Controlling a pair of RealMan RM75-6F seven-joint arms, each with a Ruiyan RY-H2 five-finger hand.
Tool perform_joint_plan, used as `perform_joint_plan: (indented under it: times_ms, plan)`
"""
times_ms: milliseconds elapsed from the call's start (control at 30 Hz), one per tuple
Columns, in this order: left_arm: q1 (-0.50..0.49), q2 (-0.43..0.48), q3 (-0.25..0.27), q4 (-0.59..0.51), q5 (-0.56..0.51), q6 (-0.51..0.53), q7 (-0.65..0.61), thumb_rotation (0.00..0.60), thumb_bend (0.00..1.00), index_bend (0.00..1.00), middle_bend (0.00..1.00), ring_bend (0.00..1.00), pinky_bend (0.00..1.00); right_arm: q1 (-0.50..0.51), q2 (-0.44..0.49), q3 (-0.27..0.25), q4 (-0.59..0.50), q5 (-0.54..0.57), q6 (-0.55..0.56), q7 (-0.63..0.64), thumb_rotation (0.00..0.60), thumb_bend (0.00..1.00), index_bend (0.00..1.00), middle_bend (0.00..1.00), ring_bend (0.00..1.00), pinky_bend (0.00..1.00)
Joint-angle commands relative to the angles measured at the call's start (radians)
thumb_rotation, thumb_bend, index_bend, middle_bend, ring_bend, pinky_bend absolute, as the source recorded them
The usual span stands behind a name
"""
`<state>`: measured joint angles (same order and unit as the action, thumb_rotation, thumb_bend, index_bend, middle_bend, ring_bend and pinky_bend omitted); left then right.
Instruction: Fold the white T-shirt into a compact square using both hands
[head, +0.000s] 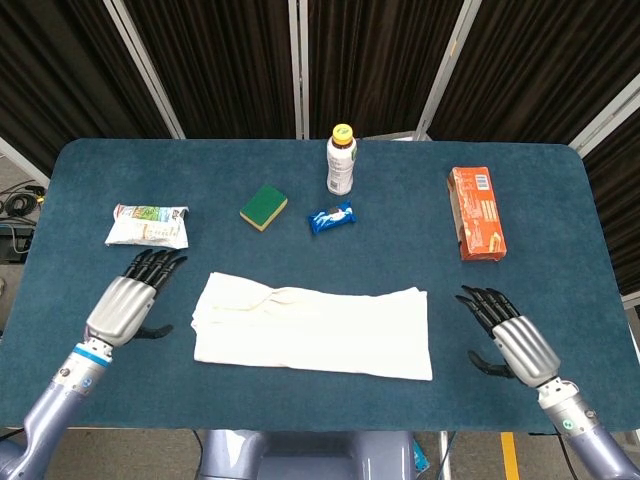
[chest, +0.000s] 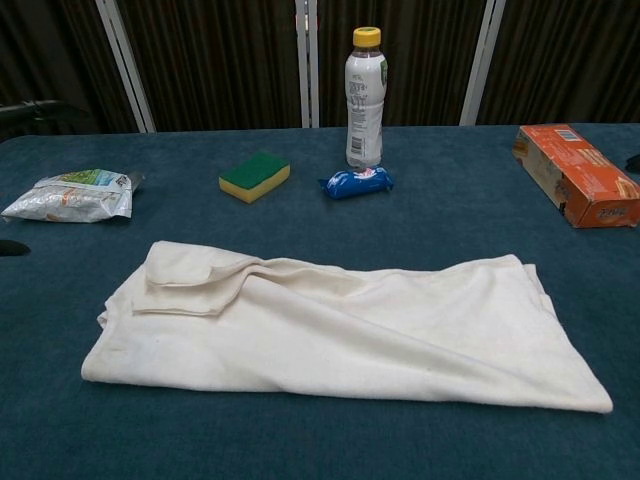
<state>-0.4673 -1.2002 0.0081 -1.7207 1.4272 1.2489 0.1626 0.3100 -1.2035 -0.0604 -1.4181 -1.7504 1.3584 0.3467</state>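
The white T-shirt (head: 315, 330) (chest: 340, 330) lies folded into a long band across the near middle of the blue table (head: 320, 230), with a small flap turned over at its left end. My left hand (head: 130, 300) hovers to the left of the shirt, fingers spread and holding nothing. My right hand (head: 505, 335) hangs off the shirt's right end, fingers apart and empty. Neither hand touches the cloth. In the chest view only a dark sliver of the left hand (chest: 12, 247) shows at the left edge.
Behind the shirt stand a white bottle with a yellow cap (head: 341, 160), a green-and-yellow sponge (head: 263, 206) and a blue snack packet (head: 331, 218). A white snack bag (head: 148, 226) lies far left. An orange box (head: 475, 212) lies at the right.
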Motion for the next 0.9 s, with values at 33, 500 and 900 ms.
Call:
perform_joint_plan:
  times_ms: [33, 500, 900]
  plan:
    - [0.068, 0.028, -0.033, -0.08, -0.07, 0.098, 0.119, 0.591, 0.0, 0.0, 0.0, 0.0, 0.0, 0.027, -0.023, -0.014, 0.028, -0.031, -0.034, -0.042, 0.6, 0.09, 0.1, 0.0, 0.0, 0.0]
    - [0.134, 0.062, -0.038, -0.115, -0.102, 0.136, 0.118, 0.6, 0.0, 0.0, 0.0, 0.0, 0.0, 0.2, -0.133, -0.033, 0.16, -0.139, -0.215, -0.135, 0.6, 0.07, 0.17, 0.02, 0.0, 0.0]
    - [0.14, 0.072, -0.057, -0.079, -0.114, 0.1, 0.064, 0.6, 0.0, 0.0, 0.0, 0.0, 0.0, 0.312, -0.336, -0.057, 0.521, -0.229, -0.176, -0.059, 0.6, 0.07, 0.22, 0.05, 0.0, 0.0]
